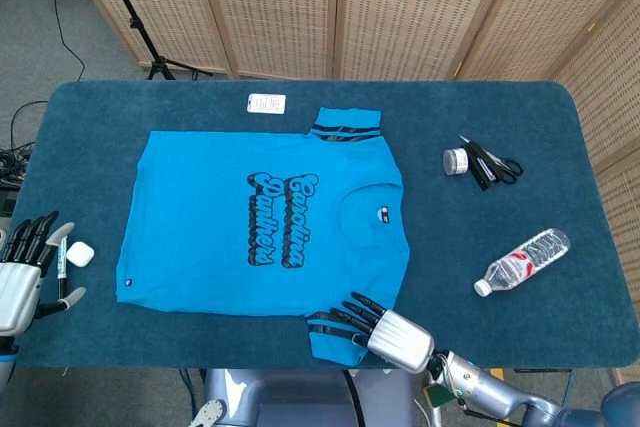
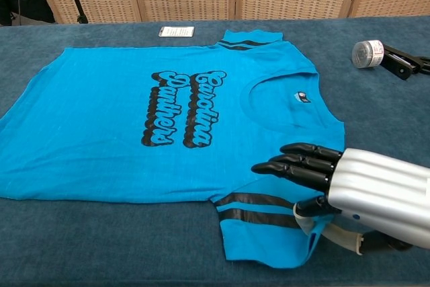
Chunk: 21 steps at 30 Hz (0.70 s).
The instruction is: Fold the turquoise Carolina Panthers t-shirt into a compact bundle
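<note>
From the head view, the t-shirt [image 1: 265,222] lies flat across the middle of the table [image 1: 500,127]; the left hand [image 1: 28,272] hovers off its left edge, fingers apart, holding nothing. From the chest view, the right hand [image 2: 349,189] rests on the near sleeve [image 2: 259,230], fingers straight; I cannot tell whether it grips the cloth.

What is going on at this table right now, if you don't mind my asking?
A two-armed robot is about to fold the turquoise t-shirt, which lies flat and unfolded on the blue table. Its right hand is at the near sleeve, fingers extended over the cloth and thumb beneath the sleeve's edge; a firm grip isn't evident. The left hand hovers open at the table's left edge, holding nothing.
</note>
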Motion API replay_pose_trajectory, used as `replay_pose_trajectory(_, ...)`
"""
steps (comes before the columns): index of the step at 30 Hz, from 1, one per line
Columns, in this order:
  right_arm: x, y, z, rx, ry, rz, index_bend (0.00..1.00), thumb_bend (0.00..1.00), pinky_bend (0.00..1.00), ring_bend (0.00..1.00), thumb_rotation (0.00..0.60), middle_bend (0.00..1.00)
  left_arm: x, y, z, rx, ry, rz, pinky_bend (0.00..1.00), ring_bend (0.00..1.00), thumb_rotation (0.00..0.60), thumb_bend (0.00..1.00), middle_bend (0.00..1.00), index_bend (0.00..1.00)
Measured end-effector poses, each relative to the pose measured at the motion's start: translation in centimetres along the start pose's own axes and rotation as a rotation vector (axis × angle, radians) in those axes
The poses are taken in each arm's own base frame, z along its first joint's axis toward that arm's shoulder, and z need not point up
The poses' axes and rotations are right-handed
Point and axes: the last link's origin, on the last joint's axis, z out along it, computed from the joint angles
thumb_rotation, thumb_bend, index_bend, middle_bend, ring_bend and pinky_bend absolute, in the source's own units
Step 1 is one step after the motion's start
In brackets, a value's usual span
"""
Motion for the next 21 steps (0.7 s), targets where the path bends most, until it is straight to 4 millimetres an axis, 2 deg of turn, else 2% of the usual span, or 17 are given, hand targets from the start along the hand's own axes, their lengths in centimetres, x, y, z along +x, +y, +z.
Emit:
replay_pose_trajectory(10, 0.2, 0.2, -0.6, 0.002, 0.010, 0.030, 0.59, 0.51, 0.00, 0.00, 0.600, 0.02, -2.0, -0.2, -0.8, -0.025, -0.097, -0.022, 0.00, 0.00, 0.600, 0.00, 0.00, 0.01)
replay_pose_trajectory(17, 0.2, 0.5, -0.6, -0.003, 0.011, 0.038, 0.59, 0.51, 0.00, 0.00, 0.600, 0.02, -3.9, -1.3, -1.3, -0.097, -0.185, -0.054, 0.00, 0.00, 0.600, 0.00, 0.00, 0.11)
replay_pose_trajectory(21, 0.2, 0.6, -0.6, -0.003, 0.014, 0.038, 0.59, 0.51, 0.00, 0.00, 0.600, 0.02, -5.5, -1.2, -1.2, -0.126, -0.226, -0.041, 0.00, 0.00, 0.600, 0.00, 0.00, 0.16)
